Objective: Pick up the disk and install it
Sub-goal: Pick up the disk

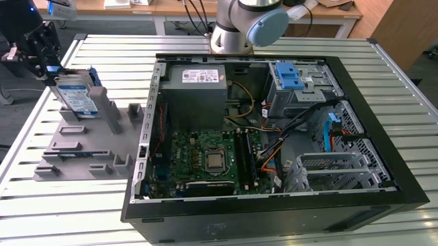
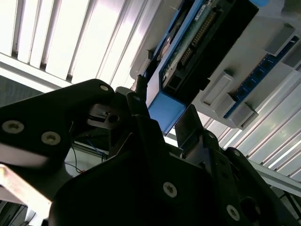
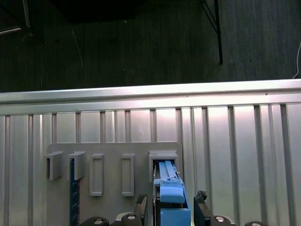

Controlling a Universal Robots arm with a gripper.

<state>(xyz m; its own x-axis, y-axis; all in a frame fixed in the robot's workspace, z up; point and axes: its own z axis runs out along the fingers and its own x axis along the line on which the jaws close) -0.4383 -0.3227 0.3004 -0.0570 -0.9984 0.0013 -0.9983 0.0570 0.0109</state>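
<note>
The disk [image 1: 77,98] stands on edge in a slot of the grey holder plate [image 1: 89,154], at the exterior view's left, its white-and-blue label facing out. My gripper [image 1: 59,77] hangs at the disk's top end. In both wrist views the blue carrier edge of the disk [image 3: 170,197] [image 2: 165,110] lies between my two black fingers [image 3: 202,201] [image 2: 139,96]. A narrow gap shows on each side, so the gripper [image 3: 171,207] [image 2: 164,107] stands open astride the disk.
An open computer case [image 1: 383,200] lies on the slatted metal table [image 1: 411,118], at the exterior view's right of the holder. Inside it are a grey power supply [image 1: 195,89], a motherboard [image 1: 212,159] and a drive cage with a blue latch [image 1: 291,77]. The arm's base [image 1: 236,31] stands behind the case.
</note>
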